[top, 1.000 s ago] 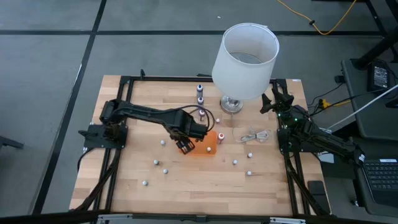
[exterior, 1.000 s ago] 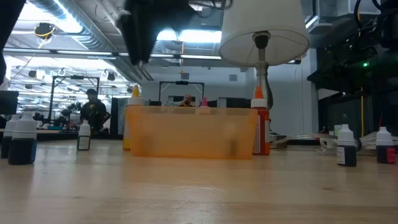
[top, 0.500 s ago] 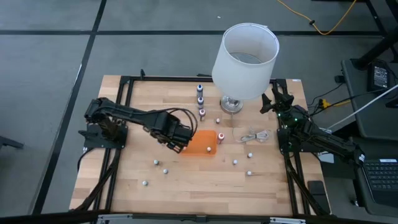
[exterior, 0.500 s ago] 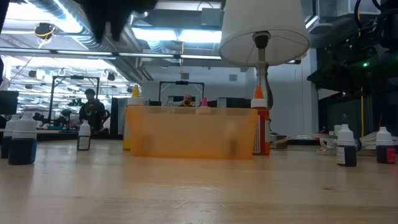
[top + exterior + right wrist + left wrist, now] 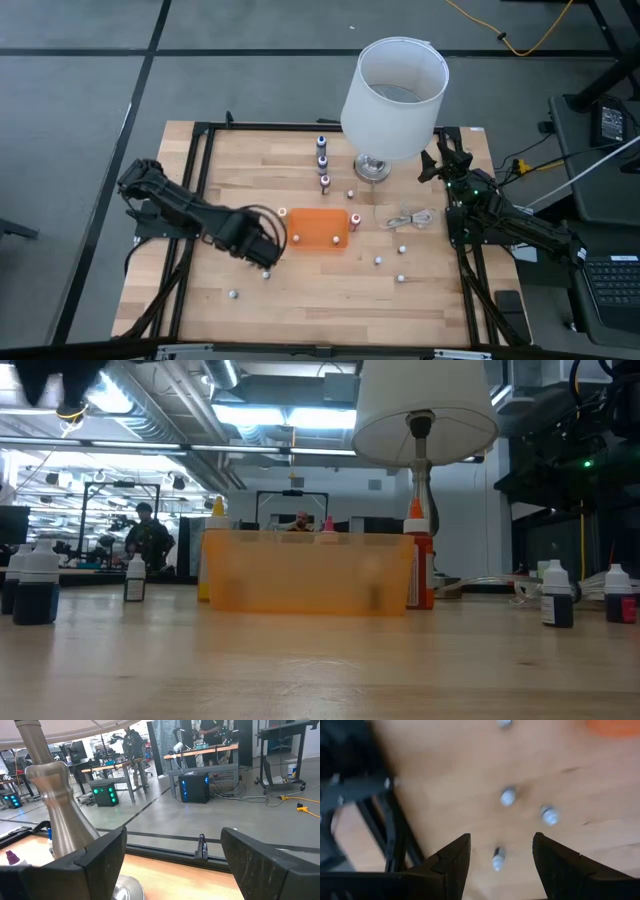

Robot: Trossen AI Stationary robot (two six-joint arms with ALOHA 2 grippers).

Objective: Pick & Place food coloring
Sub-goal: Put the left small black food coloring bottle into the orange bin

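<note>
An orange tray (image 5: 320,229) sits near the middle of the tabletop (image 5: 300,300). From the low view two pointed bottle tips, one yellow (image 5: 217,506) and one pink (image 5: 328,523), show above its rim, and a red bottle (image 5: 419,565) stands just beside its end; whether the two tips belong to bottles inside the tray or behind it I cannot tell. The other food coloring bottles (image 5: 323,160) are scattered over the tabletop: a short row toward the far edge beside the lamp (image 5: 392,100), and singles toward the near edge. The left gripper (image 5: 262,250) hangs over the wood just beside the tray's left end, its jaws released and parted with nothing between them, small bottles lying below. The right gripper (image 5: 440,160) waits near the far right corner, jaws spread wide and empty, beside a coiled white cable (image 5: 410,218).
</note>
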